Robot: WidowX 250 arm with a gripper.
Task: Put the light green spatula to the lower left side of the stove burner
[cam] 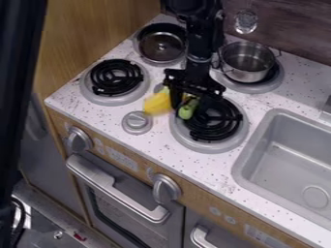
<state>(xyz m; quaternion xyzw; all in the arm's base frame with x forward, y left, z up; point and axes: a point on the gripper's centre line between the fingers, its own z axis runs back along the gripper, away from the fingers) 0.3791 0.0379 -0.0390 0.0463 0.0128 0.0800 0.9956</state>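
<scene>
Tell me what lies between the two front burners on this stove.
A yellow thing and, nearer the front edge, a round grey knob lie between the left burner and the right burner, as the camera view shows.

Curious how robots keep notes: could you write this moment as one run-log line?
gripper: low over coil burner | green spatula: at burner's left edge | yellow object: left of spatula | grasp: unclear

Light green spatula [186, 111] over the near-right stove burner [210, 148]
The spatula, partly hidden, is seen at the black coil's left side.
</scene>
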